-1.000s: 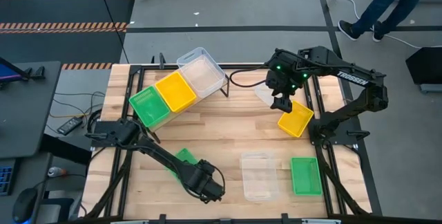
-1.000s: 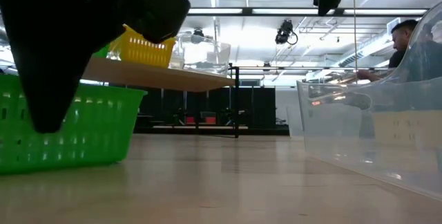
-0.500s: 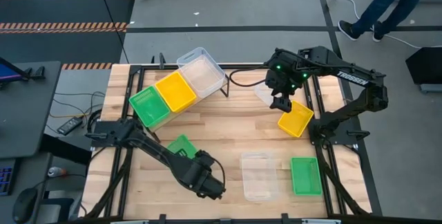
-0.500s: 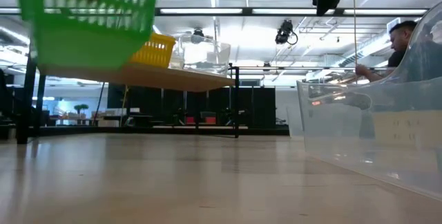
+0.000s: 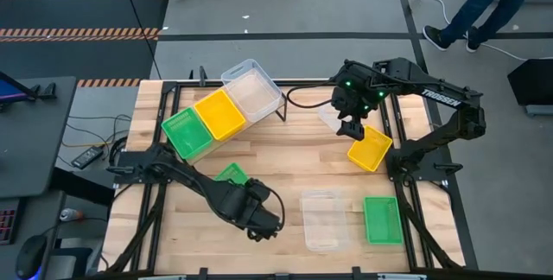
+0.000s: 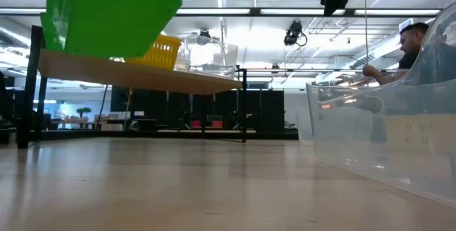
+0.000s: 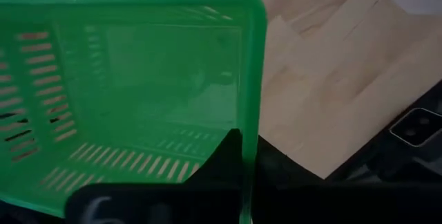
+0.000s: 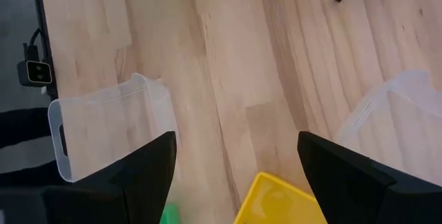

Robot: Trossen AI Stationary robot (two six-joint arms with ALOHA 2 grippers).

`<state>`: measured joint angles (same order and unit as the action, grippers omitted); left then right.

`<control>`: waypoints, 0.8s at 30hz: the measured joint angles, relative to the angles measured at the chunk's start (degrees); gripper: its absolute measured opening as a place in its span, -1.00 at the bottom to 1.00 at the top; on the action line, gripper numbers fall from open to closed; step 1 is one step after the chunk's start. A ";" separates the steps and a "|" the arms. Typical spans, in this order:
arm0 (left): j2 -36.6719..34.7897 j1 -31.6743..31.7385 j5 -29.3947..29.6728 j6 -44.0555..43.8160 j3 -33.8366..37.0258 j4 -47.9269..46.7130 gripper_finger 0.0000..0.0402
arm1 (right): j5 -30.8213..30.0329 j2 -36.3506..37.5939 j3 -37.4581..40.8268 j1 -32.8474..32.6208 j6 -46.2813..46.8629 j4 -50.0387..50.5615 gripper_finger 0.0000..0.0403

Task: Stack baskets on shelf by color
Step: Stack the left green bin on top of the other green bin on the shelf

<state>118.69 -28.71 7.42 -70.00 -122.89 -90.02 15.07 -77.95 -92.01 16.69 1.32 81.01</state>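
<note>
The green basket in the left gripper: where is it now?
In the high view the green basket is lifted above the table's front left, held by the left gripper, below the shelf.

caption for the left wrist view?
Left gripper shut on a green basket, lifted above the wooden tabletop.

Three baskets (image 5: 220,107) sit side by side on the shelf (image 6: 135,74) at the table's (image 5: 285,155) rear left, one hangs above the front left, two lie front right, and two lie further back right.
</note>
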 joint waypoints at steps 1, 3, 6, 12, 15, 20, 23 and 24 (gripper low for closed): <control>-0.49 0.07 0.22 0.05 0.02 0.01 -0.97 | -0.02 0.00 0.00 0.00 -0.04 -0.06 0.52; -2.29 0.47 0.73 -0.09 0.02 0.00 -0.97 | -0.08 0.00 0.00 0.02 -0.07 -0.58 0.52; -5.12 1.03 1.51 -0.20 -0.02 -0.02 -0.97 | -0.48 0.00 0.00 0.03 -0.30 -1.10 0.52; -10.17 1.62 2.95 0.04 0.00 -0.02 -0.97 | -0.51 0.00 0.00 0.86 -0.46 -1.75 0.52; -12.25 1.62 2.99 0.20 0.00 0.00 -0.97 | -0.61 0.00 0.00 1.61 -0.44 -1.75 0.52; -16.07 1.61 5.02 0.30 0.00 0.00 -0.97 | -0.66 0.00 0.00 3.05 -0.44 -2.15 0.52; -18.49 1.66 7.32 1.68 0.00 0.04 -0.97 | -0.66 0.00 0.00 3.89 -0.43 -2.79 0.52; -19.40 1.66 7.97 2.06 0.00 -0.02 -0.97 | -0.66 0.00 0.00 4.17 -0.35 -3.01 0.52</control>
<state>99.29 -27.05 15.39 -67.94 -122.89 -90.04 14.41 -77.95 -92.01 20.86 0.97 78.00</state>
